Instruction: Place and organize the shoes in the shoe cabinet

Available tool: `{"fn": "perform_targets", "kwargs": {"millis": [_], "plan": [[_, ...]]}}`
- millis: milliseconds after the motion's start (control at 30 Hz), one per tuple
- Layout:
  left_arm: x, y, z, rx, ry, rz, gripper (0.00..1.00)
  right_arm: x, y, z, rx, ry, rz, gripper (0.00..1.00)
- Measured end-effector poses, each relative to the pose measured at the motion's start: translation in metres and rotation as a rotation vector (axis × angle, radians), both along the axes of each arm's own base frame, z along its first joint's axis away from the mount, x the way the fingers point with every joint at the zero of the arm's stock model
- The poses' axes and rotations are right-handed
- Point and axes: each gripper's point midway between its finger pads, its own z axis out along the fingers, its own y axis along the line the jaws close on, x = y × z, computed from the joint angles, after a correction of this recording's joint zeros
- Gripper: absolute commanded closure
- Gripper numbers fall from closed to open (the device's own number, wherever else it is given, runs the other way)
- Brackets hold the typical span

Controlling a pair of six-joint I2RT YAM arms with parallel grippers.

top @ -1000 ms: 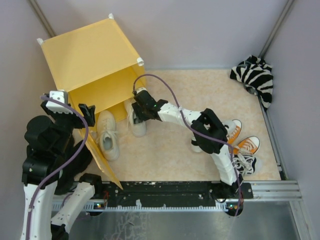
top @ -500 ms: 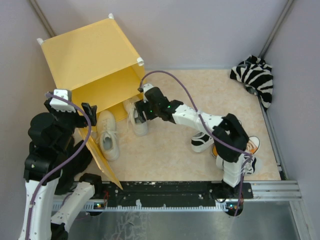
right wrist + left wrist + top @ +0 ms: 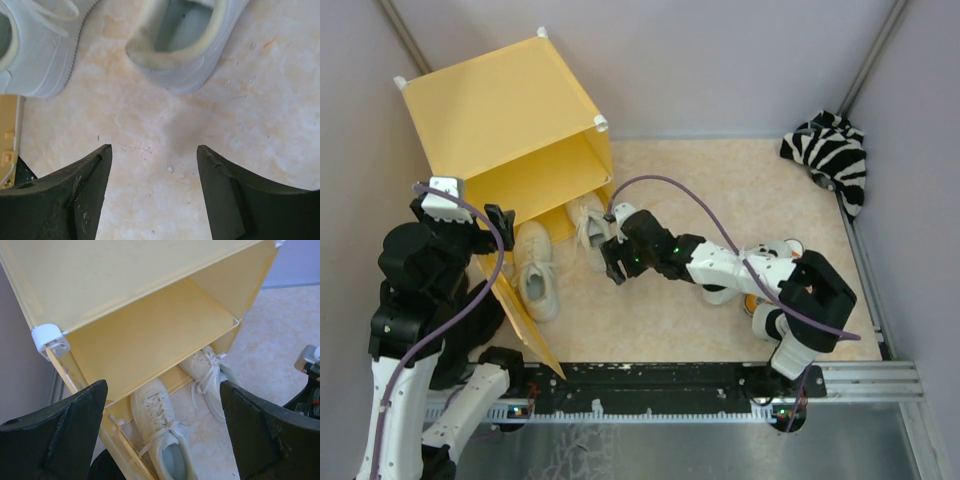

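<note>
The yellow shoe cabinet [image 3: 510,120] stands at the far left with its door [image 3: 525,320] swung open onto the floor. Two white shoes rest at its lower opening with their toes inward: one [image 3: 535,280] by the door, one [image 3: 588,228] to its right. My right gripper [image 3: 613,262] is open and empty just behind the right shoe's heel [image 3: 185,50], over bare floor [image 3: 154,150]. My left gripper [image 3: 492,228] is open and empty, held above the cabinet's front corner. In its view [image 3: 162,385] both white shoes [image 3: 165,440] [image 3: 210,380] lie under the inner shelf [image 3: 150,335].
A black-and-white shoe [image 3: 720,292] and a bit of an orange shoe [image 3: 752,300] lie mostly hidden under my right arm. The zebra-striped cloth bundle [image 3: 832,152] sits in the far right corner. Walls close in the left, back and right sides.
My right gripper has pulled back from the right white shoe toward the near edge. That shoe now sits slightly further into the cabinet opening. The left arm has barely moved.
</note>
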Motion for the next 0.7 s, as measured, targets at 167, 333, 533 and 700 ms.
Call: {"fn": "perform_targets", "kwargs": {"millis": [167, 333, 533, 700], "plan": [[0.001, 0.000, -0.001, 0.000, 0.003, -0.001, 0.01, -0.017, -0.004, -0.027, -0.031, 0.032, 0.018, 0.33], [0.001, 0.000, -0.005, 0.002, 0.009, 0.000, 0.00, -0.004, 0.005, -0.033, 0.038, -0.035, -0.021, 0.36], [-0.001, 0.002, -0.003, 0.005, 0.001, 0.008, 0.01, 0.017, 0.023, -0.075, 0.050, -0.049, -0.079, 0.41], [-0.005, 0.006, -0.001, 0.016, -0.014, 0.026, 0.01, 0.019, 0.022, -0.102, 0.022, -0.011, -0.117, 0.41]]}}
